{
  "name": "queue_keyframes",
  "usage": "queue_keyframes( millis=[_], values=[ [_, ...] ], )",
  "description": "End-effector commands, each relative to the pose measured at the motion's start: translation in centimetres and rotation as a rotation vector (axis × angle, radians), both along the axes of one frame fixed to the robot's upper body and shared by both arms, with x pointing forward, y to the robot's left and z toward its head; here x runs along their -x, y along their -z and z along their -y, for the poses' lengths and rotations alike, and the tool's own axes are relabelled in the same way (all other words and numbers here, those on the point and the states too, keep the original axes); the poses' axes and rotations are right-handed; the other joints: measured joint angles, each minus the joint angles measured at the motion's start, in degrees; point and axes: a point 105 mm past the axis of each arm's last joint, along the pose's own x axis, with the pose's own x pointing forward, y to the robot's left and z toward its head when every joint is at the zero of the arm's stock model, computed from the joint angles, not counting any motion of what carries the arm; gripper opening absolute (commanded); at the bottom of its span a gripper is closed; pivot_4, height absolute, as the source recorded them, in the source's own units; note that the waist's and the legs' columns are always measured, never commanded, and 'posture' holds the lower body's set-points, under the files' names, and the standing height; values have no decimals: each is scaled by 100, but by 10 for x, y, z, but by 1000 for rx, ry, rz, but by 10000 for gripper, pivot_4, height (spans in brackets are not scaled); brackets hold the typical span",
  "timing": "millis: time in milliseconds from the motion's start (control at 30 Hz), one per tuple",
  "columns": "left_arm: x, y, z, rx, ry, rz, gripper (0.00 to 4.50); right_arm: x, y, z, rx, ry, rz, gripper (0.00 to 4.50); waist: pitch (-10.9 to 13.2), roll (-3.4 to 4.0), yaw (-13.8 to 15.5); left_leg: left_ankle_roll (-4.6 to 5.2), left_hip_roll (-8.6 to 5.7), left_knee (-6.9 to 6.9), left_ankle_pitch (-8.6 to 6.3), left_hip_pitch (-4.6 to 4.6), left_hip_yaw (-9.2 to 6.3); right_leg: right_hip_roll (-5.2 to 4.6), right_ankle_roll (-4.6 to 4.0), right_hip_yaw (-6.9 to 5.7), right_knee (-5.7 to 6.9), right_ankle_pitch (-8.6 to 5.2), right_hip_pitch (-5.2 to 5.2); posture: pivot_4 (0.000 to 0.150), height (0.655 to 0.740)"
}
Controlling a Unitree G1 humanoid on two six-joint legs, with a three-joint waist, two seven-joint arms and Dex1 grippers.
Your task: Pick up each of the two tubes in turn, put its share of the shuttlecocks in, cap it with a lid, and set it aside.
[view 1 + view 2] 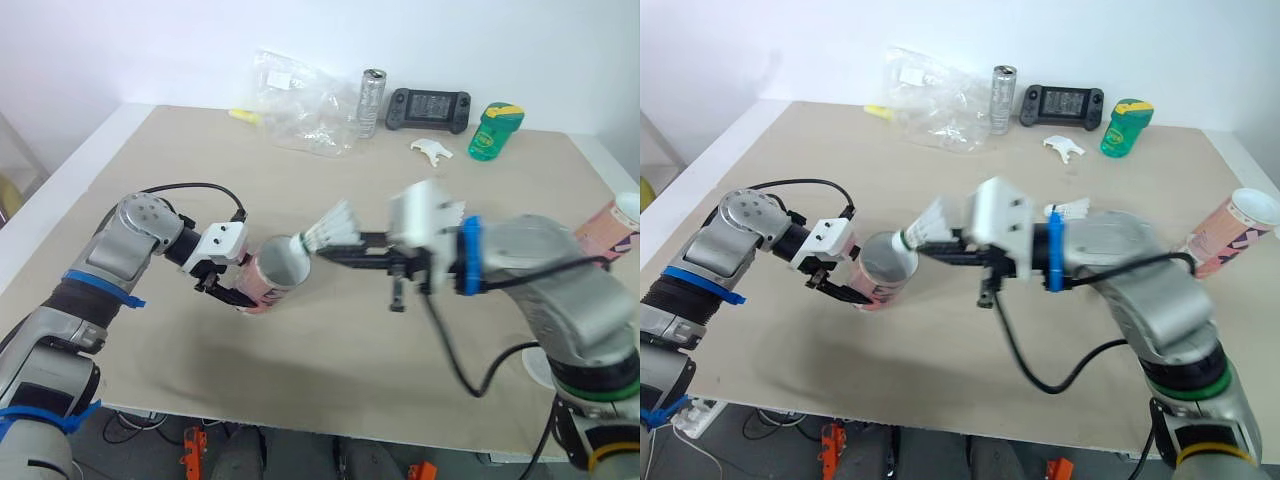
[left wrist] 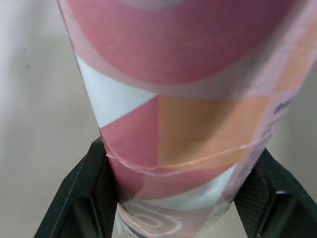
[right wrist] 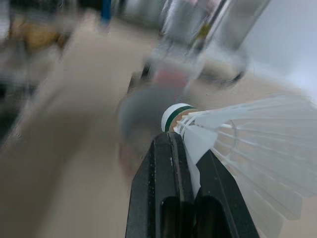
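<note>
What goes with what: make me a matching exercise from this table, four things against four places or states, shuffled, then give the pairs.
1. shuttlecock
2. tube on the left
3. tube on the right
4. green bottle

A. free of both grippers
B. clamped in the left gripper
C. at the far edge of the table, beside the handheld game console
D. pinched in the right gripper, cork at a tube's mouth

Pairs: 1-D, 2-B, 3-A, 4-C.
</note>
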Motion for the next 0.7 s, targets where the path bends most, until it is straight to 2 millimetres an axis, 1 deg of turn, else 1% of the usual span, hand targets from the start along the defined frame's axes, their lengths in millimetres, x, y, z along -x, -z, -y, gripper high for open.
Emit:
queue_keyframes(
  millis=[33,67,133,167,267,300,333,367,400,433,533,567,633,700],
  values=[
    [8,21,0,-59,23,-88,28455,-3,-7,-13,48,-55,73,379,0,0,-1,0,1,0,0,0,-1,1,0,0,1,0,-1,1500,7400],
    [9,20,1,-57,25,-88,28455,-5,-8,-19,54,-68,73,379,0,1,-1,0,2,0,0,1,-2,4,-1,-1,2,0,-1,1500,7400],
    [9,19,2,-55,28,-87,28455,-7,-12,-26,53,-92,50,7283,0,0,4,0,3,-1,0,1,-2,5,-1,-1,4,0,-2,1500,7400],
    [9,18,2,-54,29,-87,28455,-3,-13,-27,55,-127,33,9309,0,-1,11,0,2,-1,0,-1,-4,4,-1,-2,4,-1,-1,1500,7400],
    [9,17,3,-51,28,-88,28455,9,-22,-26,18,-191,-16,22640,0,-1,20,0,-1,-1,0,-10,-4,-3,-7,-5,3,-2,-1,1500,7400],
    [9,16,3,-51,27,-88,28455,12,-24,-25,7,-200,-27,28420,0,-1,20,2,-3,-1,-4,-10,-3,-6,-16,-6,3,-1,0,1500,7400],
    [9,16,3,-50,27,-87,28455,15,-28,-21,-22,-198,-64,31781,0,-1,20,4,-3,-1,-5,-10,-3,-6,-25,-6,3,3,0,1500,7400],
    [9,15,3,-50,27,-87,28455,19,-32,-16,-34,-203,-82,36847,0,-1,21,5,-3,-1,-6,-10,-3,-6,-32,-11,3,2,1,1500,7400],
    [9,14,3,-49,27,-88,28455,22,-34,-10,-42,-200,-91,36847,0,-1,21,7,-2,-3,-7,-10,-5,-6,-35,-16,3,1,1,1500,7400],
    [9,13,4,-50,28,-88,28455,21,-37,-3,-55,-170,-91,36847,0,-1,26,8,-1,-3,-7,-10,-6,-6,-39,-21,4,-1,2,1500,7400],
    [8,11,5,-51,32,-85,28455,5,-38,24,-76,-12,-64,36847,0,-1,22,10,-1,-3,-9,-11,-9,-7,-42,-31,4,-4,5,1500,7400],
    [7,9,6,-52,34,-82,28455,-5,-39,42,-104,86,-51,36847,-1,-3,30,11,-1,-3,-9,-11,-9,-7,-41,-30,4,-4,6,1500,7400],
    [6,5,8,-52,36,-79,28455,-19,-40,72,-157,245,-39,36847,0,-3,29,12,-1,-1,-10,-10,-8,-8,-37,-31,4,-8,8,1500,7400],
    [5,1,10,-55,44,-72,28455,-42,-34,121,-189,509,2,36847,0,-4,37,12,-2,-1,-10,-10,-6,-9,-34,-29,4,-9,9,1500,7400]
  ],
)
